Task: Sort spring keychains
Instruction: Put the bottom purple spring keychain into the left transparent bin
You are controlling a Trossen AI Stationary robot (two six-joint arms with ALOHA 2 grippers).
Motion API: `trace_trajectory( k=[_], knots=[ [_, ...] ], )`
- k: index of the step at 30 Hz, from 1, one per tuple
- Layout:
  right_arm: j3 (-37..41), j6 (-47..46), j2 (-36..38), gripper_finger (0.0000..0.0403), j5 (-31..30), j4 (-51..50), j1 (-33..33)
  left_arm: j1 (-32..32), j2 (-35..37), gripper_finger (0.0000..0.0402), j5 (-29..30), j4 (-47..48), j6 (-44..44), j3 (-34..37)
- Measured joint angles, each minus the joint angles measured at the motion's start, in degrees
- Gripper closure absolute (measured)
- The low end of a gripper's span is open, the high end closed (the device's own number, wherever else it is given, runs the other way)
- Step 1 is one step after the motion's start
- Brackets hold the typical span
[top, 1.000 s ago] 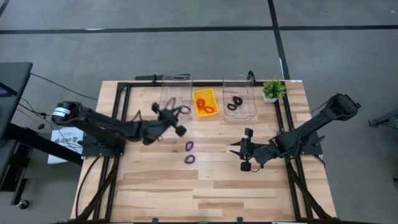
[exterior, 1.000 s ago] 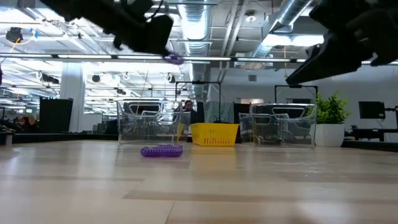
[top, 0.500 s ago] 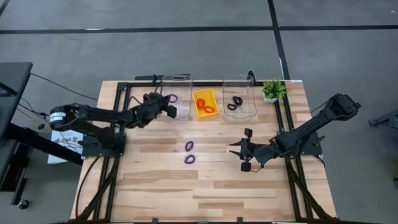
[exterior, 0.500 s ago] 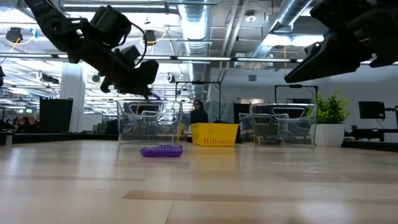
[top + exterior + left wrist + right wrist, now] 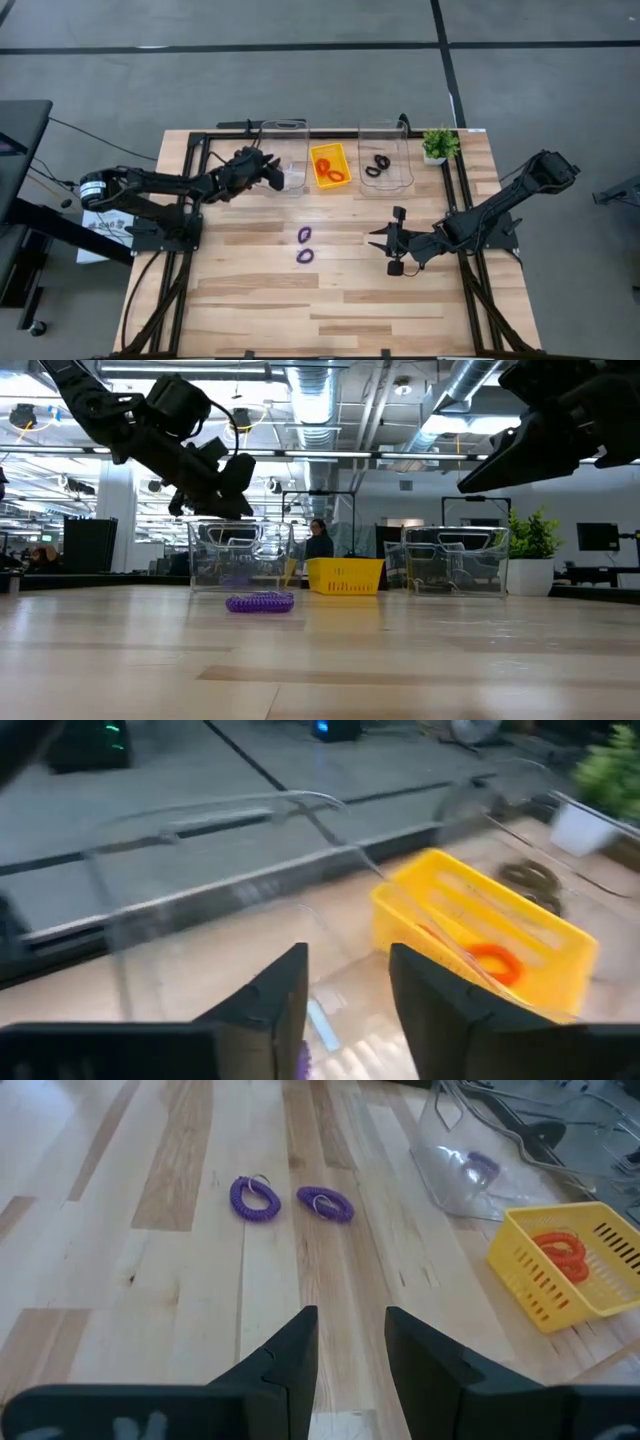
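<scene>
My left gripper [image 5: 272, 174] hangs open over the left clear bin [image 5: 283, 127]; it also shows in the low view [image 5: 236, 495] and in its wrist view [image 5: 347, 990]. A purple spring keychain [image 5: 480, 1166] lies inside that bin. Two purple keychains [image 5: 305, 234] [image 5: 305, 255] lie flat on the table's middle, also in the right wrist view [image 5: 254, 1198] [image 5: 325, 1203]. Orange-red keychains [image 5: 331, 172] lie in the yellow tray [image 5: 328, 149]. Black keychains [image 5: 377, 165] lie in the right clear bin [image 5: 385, 128]. My right gripper [image 5: 376, 240] waits open above the table, right of the two purple keychains.
A small potted plant [image 5: 437, 145] stands at the far right corner, next to the right bin. A black frame [image 5: 200, 180] runs along the table's sides. Bare wood lies on the near half of the table [image 5: 320, 310]. A person [image 5: 320, 540] shows in the room beyond.
My left gripper has gone from above the table's middle toward the far edge, carrying a purple keychain, and has come down over the left clear bin. The keychain has left its fingertips; purple now shows faintly inside the bin.
</scene>
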State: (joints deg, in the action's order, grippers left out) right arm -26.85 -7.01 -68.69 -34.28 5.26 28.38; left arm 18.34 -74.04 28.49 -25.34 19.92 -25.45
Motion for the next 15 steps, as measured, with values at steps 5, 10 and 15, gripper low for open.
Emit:
trace_trajectory(
  k=[5, 10, 15],
  knots=[
    [0.0, 0.0, 0.0, 0.0294, 0.0, 0.0, 0.0, -4.2, 0.0, 0.0244, -7.6, -3.2, -5.4, 0.0],
    [0.0, 0.0, 0.0, 0.0294, 0.0, 0.0, 0.0, -14.1, 0.0, 0.0247, -10.3, -5.2, -11.9, -0.1],
    [0.0, 0.0, 0.0, 0.0294, 0.0, 0.1, 0.0, -25.1, -0.5, 0.0257, -10.3, -5.3, -13.8, -0.1]
  ],
)
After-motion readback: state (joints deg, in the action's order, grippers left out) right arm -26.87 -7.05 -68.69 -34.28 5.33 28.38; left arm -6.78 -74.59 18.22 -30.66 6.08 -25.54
